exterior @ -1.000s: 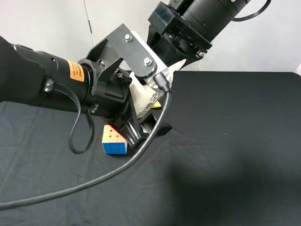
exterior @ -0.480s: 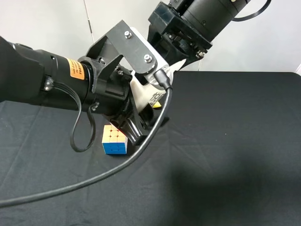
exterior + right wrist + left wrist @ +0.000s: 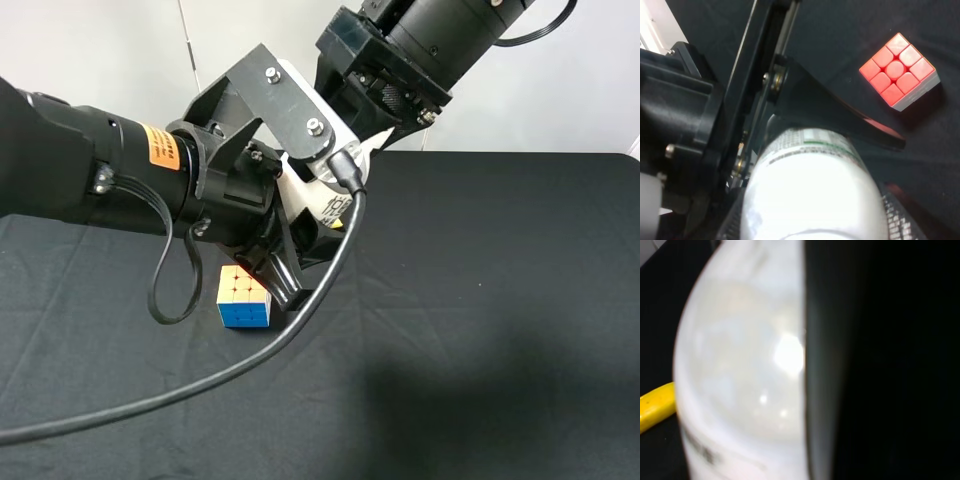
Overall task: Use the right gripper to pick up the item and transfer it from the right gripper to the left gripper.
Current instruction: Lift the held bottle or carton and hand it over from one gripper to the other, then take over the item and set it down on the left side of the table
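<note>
Black tablecloth (image 3: pixel 480 300) lying open beneath and beyond the black right gripper (image 3: pixel 368 138), multicoloured puzzle cube (image 3: pixel 243 297) just under the left gripper (image 3: pixel 335 205); both grippers clamped on the raised, glossy small white plastic bottle (image 3: pixel 810 195) with green-and-black label.

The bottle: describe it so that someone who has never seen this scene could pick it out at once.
Above the black table, the left arm and right arm meet near the far edge. The bottle is gripped in the air between them. It is white with a printed label, unlike the coloured cube below and the yellow banana.
</note>
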You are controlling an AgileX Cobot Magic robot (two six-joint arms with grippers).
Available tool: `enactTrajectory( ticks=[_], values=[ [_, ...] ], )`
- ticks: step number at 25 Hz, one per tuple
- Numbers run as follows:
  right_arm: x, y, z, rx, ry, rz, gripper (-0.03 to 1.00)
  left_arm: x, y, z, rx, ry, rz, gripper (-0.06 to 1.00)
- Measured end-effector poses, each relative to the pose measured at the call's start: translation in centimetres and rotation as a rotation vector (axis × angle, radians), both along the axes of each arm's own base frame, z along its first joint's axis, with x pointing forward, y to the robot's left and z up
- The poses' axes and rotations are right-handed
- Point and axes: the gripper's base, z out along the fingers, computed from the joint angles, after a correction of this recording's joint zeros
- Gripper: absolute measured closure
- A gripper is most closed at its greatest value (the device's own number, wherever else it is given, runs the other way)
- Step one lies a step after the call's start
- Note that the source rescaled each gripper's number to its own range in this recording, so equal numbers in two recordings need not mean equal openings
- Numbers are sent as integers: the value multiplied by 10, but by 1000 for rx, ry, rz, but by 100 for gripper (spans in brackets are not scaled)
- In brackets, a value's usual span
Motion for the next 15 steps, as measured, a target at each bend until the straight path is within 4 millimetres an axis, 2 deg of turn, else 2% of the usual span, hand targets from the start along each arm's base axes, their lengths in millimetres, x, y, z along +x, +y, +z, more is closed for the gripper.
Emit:
enactTrajectory(
  ticks=[2, 3, 5, 6, 9, 15],
  values=[
    [0, 0, 0, 0, 0, 0, 89, 0, 0, 0, 0, -1, -1, 91],
    [0, 0, 0, 3, 1, -1, 76, 0, 0, 0, 0, -1, -1, 91],
    [2, -2, -1, -23, -24, -6, 29, 0, 0, -1, 7, 3, -4, 91],
    [3, -3, -2, -33, -31, -9, 17, 0, 0, -1, 7, 3, -4, 91],
    [5, -5, -2, -44, -47, -13, 3, 0, 0, -1, 9, 3, -5, 91],
    [5, -6, 0, -54, -62, -10, 0, -1, 0, -1, 9, 3, -5, 91]
  ],
)
